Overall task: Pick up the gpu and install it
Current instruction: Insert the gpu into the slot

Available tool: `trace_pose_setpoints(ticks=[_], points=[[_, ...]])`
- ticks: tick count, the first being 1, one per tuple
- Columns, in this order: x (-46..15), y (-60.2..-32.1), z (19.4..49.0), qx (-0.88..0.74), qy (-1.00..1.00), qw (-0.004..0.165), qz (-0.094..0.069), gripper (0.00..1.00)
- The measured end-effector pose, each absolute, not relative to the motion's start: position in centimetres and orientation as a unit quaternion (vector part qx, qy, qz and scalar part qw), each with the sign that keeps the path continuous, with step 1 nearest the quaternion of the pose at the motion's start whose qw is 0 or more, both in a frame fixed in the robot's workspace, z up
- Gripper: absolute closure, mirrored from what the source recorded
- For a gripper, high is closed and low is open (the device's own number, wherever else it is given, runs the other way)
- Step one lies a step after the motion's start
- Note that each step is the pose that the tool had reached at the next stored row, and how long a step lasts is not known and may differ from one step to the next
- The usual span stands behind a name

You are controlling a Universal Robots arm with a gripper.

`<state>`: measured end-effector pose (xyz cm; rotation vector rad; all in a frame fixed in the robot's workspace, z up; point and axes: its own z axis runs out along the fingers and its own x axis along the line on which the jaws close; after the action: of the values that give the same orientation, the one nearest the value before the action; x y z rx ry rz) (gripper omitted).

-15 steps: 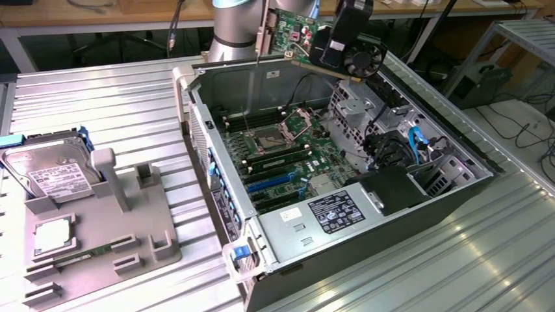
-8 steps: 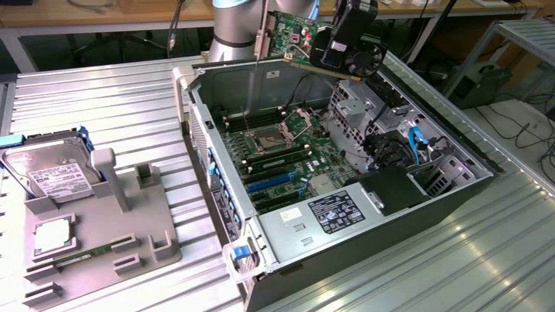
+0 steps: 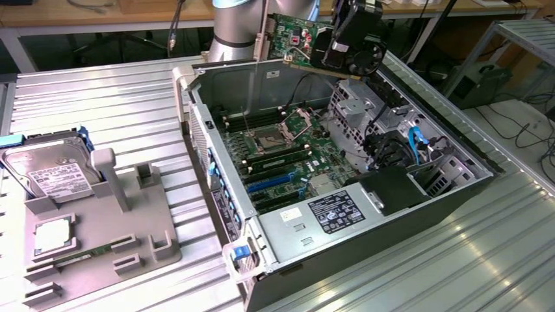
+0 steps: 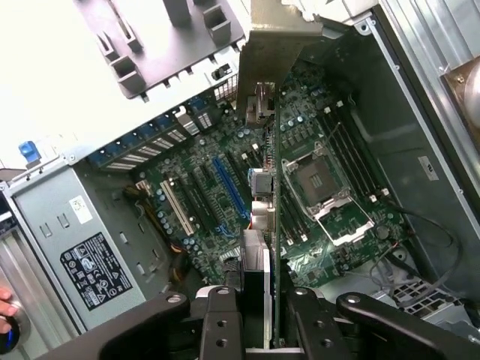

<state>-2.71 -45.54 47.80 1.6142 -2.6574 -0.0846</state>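
Here we go: the gripper (image 3: pixel 349 51) is up over the open computer case (image 3: pixel 205 123), and its fingers (image 4: pixel 222 324) are clamped shut on the gpu (image 3: pixel 293 34), one pad on each face of the card. From the wrist camera the gpu (image 4: pixel 274 225) shows edge-on, a thin green line running straight out from between the fingers, fan end pinched in the grip and the silver end bracket (image 4: pixel 279 45) at the far tip. So the card's long axis points directly away from the fingers, and its connector edge faces down toward the motherboard (image 3: pixel 279 155). It is well clear of the board, touching nothing in the case. Now the line-up: the long blue expansion slot (image 4: pixel 229 187) lies beyond the fingers and off to one side of the card's edge, not beneath it. Slot and card run roughly the same way, though the slot looks slightly skewed to the card. The CPU socket (image 4: pixel 324 187) sits on the other side of the edge. Out on the table, well apart from the fingers, the hard drive (image 3: pixel 51 174) rests in the grey fixture (image 3: pixel 130 234). By my reading, pickup is done and seating is not.
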Motion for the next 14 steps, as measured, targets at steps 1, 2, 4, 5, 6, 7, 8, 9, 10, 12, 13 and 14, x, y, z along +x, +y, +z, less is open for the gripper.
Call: trace_pose_setpoints(ticks=[1,2,4,5,6,7,8,9,10,12,13,14], points=[[-2.71,-45.54,47.8,0.523,-0.852,0.016,-0.027,0.73],[-2.71,-45.54,47.8,0.528,-0.849,0.016,-0.027,0.73],[-2.71,-45.55,47.8,0.536,-0.843,0.016,-0.027,0.73],[-2.71,-45.56,47.8,0.541,-0.84,0.016,-0.027,0.73],[-2.71,-45.56,47.8,0.545,-0.838,0.016,-0.027,0.73],[-2.71,-45.56,47.8,0.55,-0.834,0.017,-0.027,0.73],[-2.71,-45.57,47.8,0.554,-0.832,0.017,-0.026,0.73],[-2.71,-45.57,47.8,0.559,-0.829,0.017,-0.026,0.73],[-2.71,-45.58,47.8,0.563,-0.826,0.017,-0.026,0.73],[-2.71,-45.58,47.8,0.571,-0.82,0.017,-0.026,0.73],[-2.71,-45.59,47.8,0.575,-0.817,0.017,-0.026,0.73],[-2.71,-45.59,47.8,0.58,-0.814,0.018,-0.026,0.73]])
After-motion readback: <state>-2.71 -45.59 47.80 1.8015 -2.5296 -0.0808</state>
